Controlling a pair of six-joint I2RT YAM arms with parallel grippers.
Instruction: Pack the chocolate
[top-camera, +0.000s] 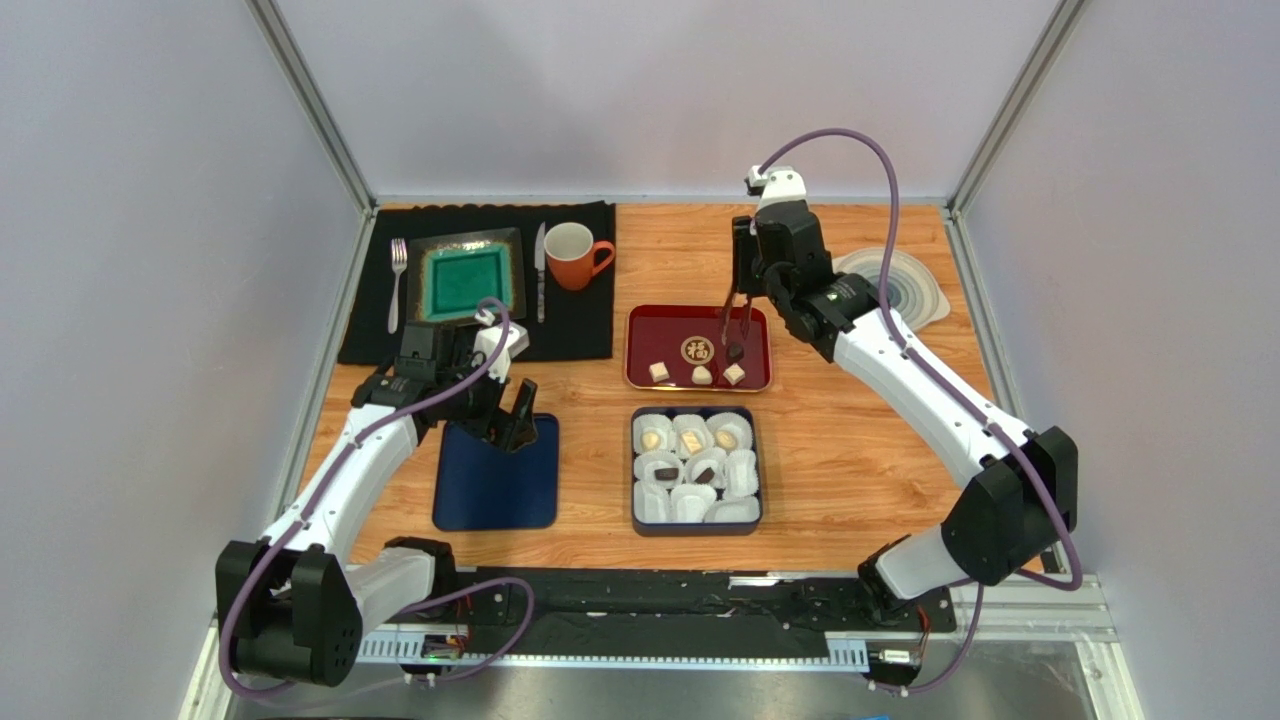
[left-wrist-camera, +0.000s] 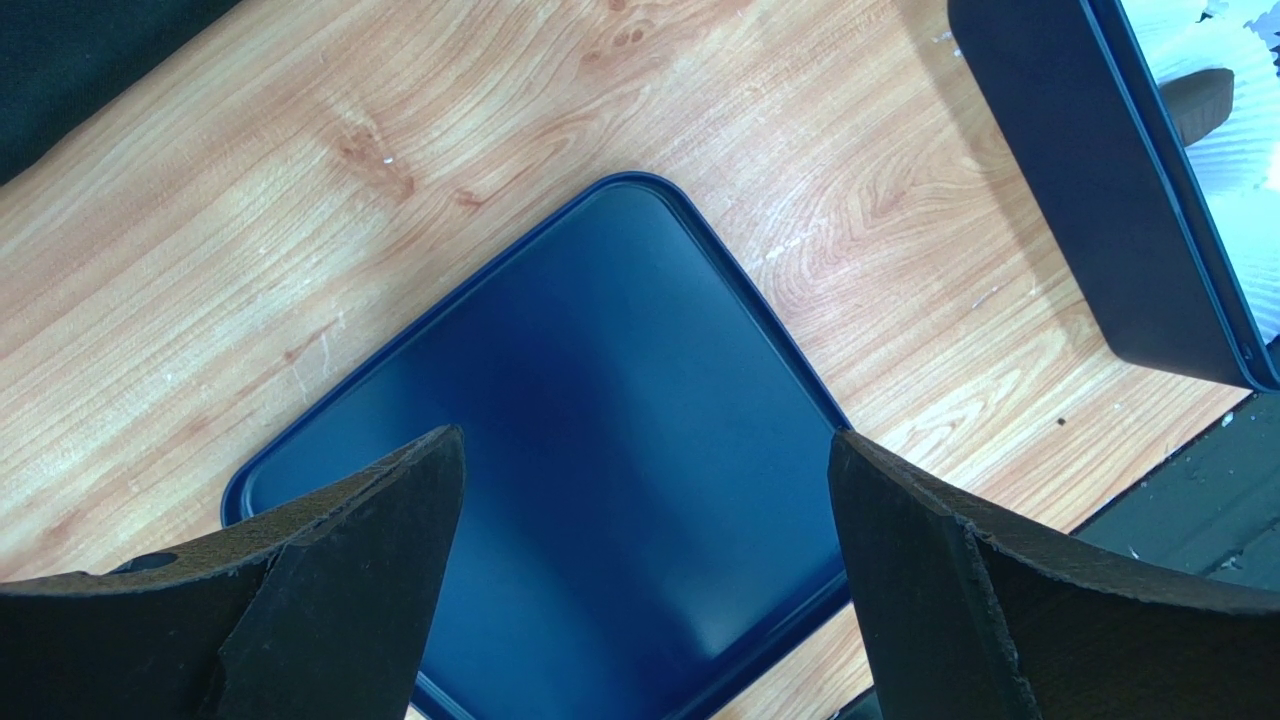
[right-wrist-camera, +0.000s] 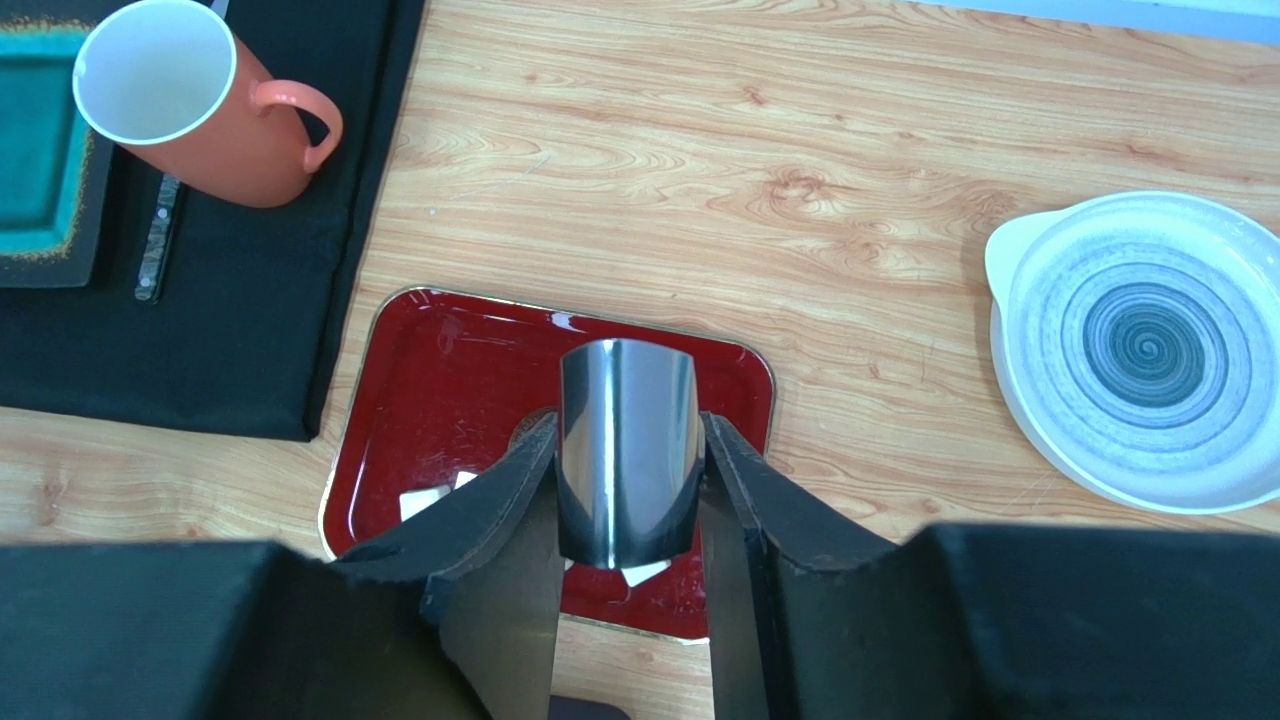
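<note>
The right gripper clamps a pair of metal tongs above the red tray (cream chocolate lies there). The left gripper hangs spread wide over the blue lid.

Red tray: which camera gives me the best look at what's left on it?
Top external. It shows the whole red tray with the cream chocolates along its near edge. In right wrist, the right end effector and its metal tongs block much of the tray. Left wrist misses it.

Robot lab cell, grey partition walls, aluminium frame posts, staged wooden table.
</note>
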